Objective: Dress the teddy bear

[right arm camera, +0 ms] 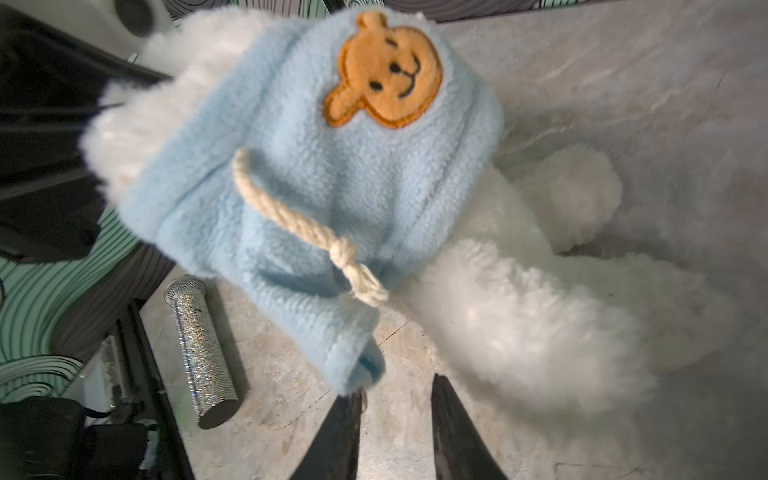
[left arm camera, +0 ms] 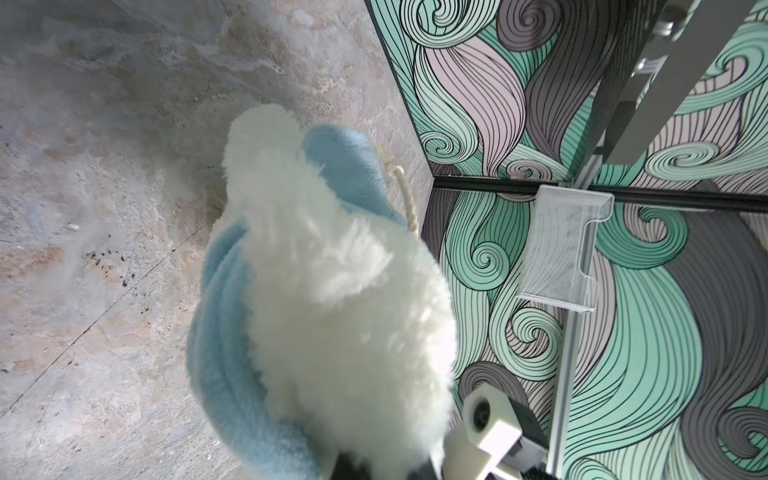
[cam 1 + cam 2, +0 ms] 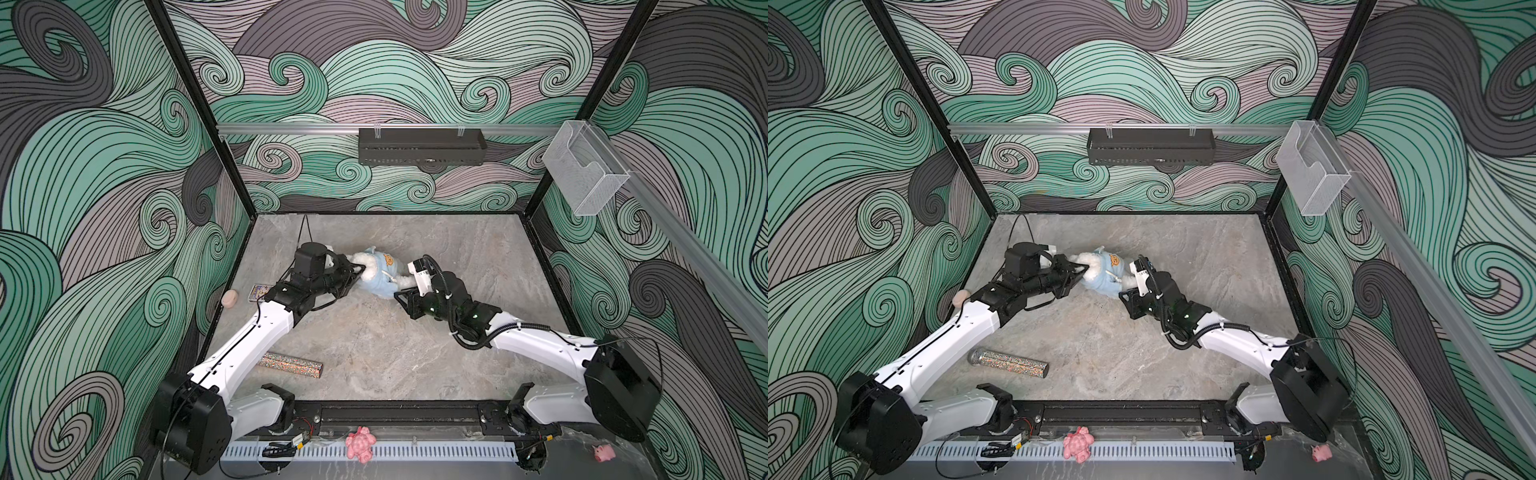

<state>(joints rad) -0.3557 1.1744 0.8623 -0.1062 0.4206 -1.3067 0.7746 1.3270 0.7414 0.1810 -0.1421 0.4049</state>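
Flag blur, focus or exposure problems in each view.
Left wrist view: teddy bear fills the near field, fur soft and washed out, table hazy too. Right wrist view: blue fleece garment reasonably sharp, bear's leg smeared, right gripper fingers dark silhouettes. Both top views: sharp, evenly lit, shadows soft.

The teddy bear [image 1: 519, 324] is fluffy white. Its fleece garment [image 1: 291, 166] is pale blue, with an orange-brown bear-face patch [image 1: 384, 89] and a cream rope cord [image 1: 291, 220]. The bench [image 3: 415, 353] is grey, marbled with tan. The walls [image 3: 104, 166] carry black-lined swirls of teal, mint, lilac and charcoal. At the bench's 8 o'clock, the tube [image 3: 291, 365] glitters silver and multicoloured.
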